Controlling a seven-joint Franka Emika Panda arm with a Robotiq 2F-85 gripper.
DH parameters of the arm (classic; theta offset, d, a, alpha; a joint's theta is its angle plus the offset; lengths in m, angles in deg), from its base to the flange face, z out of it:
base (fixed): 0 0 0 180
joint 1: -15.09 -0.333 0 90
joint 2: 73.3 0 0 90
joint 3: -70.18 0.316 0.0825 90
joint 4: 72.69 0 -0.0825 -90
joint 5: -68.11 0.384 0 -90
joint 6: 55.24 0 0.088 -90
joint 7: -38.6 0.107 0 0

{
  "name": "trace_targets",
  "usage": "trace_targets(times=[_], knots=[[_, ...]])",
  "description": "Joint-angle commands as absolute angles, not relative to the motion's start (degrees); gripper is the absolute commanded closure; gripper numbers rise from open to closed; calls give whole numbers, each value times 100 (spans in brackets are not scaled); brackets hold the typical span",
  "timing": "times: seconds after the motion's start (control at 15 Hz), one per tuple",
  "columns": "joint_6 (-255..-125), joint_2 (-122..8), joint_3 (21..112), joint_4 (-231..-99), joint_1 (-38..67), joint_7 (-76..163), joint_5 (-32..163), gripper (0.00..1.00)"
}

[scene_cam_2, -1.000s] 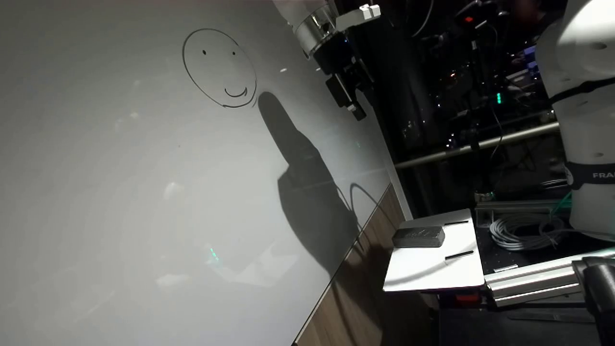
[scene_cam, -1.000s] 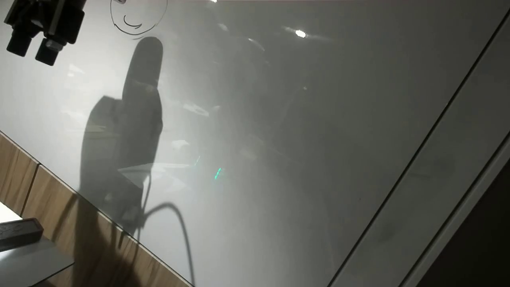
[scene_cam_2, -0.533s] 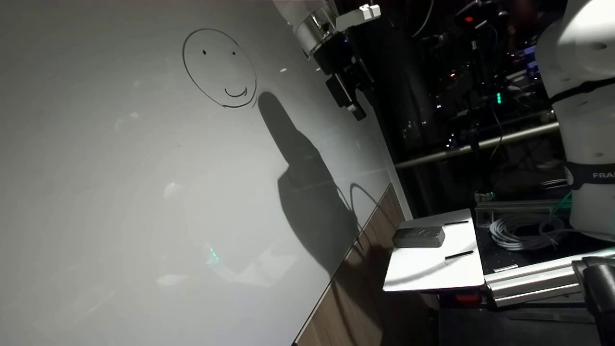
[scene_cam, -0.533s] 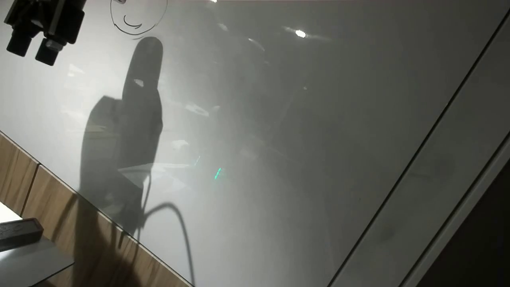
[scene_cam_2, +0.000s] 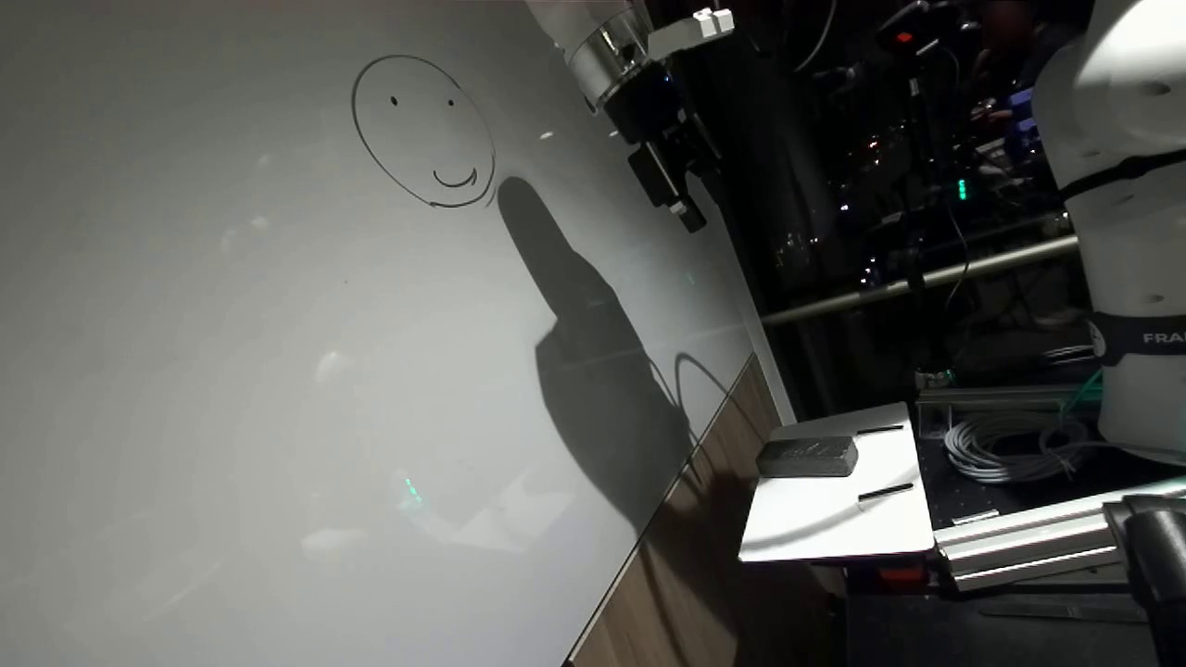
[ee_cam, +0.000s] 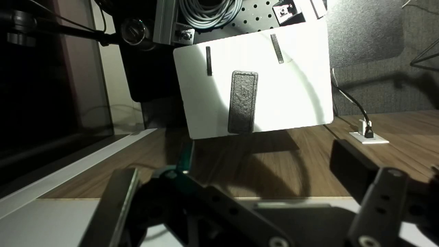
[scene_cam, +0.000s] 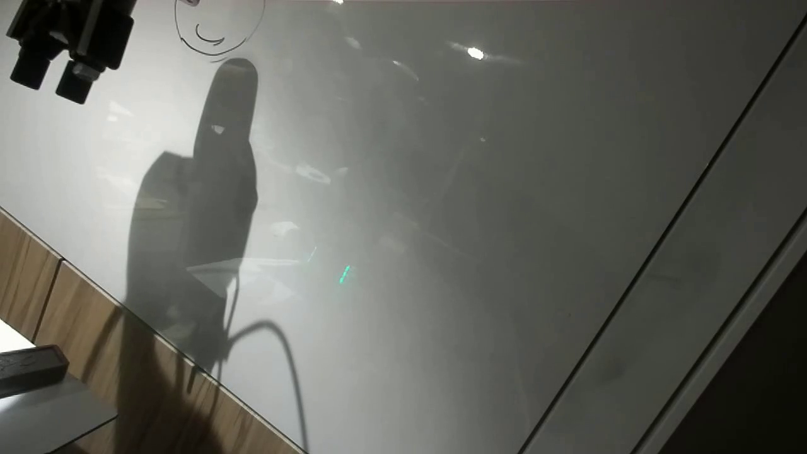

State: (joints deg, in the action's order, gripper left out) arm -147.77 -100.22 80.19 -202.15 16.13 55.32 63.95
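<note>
- On the white surface (ee_cam: 284,99) beside the wood panel (scene_cam: 85,309), you have the dark block (ee_cam: 243,103), well apart from your end effector (scene_cam: 52,81).
- In front of the whiteboard (scene_cam_2: 232,324), your end effector stands wide, its fingers (scene_cam: 30,68) spread with a clear gap between them.
- In an exterior view you get the drawn face (scene_cam_2: 424,130) whole; in an exterior view the top edge cuts it off above the curved mouth (scene_cam: 208,40).
- The wrist view alone shows you the wall outlet (ee_cam: 378,139), with a black plug (ee_cam: 368,133) in it, on the wood panel.
- Around the white surface you have a coil of cable (ee_cam: 204,21) and a metal rail (scene_cam_2: 1028,547); two slim dark bars (ee_cam: 209,61) lie near the dark block, one off each side.
- Your fingers cross the lower part of the wrist view and hide some of the wood panel; a long shadow (scene_cam_2: 602,389) darkens the whiteboard up to just beside the drawn face.
- Your dark block's long axis runs nearly top to bottom in the wrist view, its lower end at the edge of the white surface; in an exterior view the dark block (scene_cam_2: 806,458) lies crosswise, that end toward the wood panel.
</note>
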Motion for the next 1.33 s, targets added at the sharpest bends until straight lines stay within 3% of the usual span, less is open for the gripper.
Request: trace_targets(times=[0.0, 0.67, 1.27], knots=[[-14761, -10009, 7932, -20202, 1507, 5567, 6361, 0], [-15799, -10044, 7917, -20942, 1363, 5492, 6445, 0], [-17746, -9641, 7777, -22047, 1449, 5631, 6615, 0]])
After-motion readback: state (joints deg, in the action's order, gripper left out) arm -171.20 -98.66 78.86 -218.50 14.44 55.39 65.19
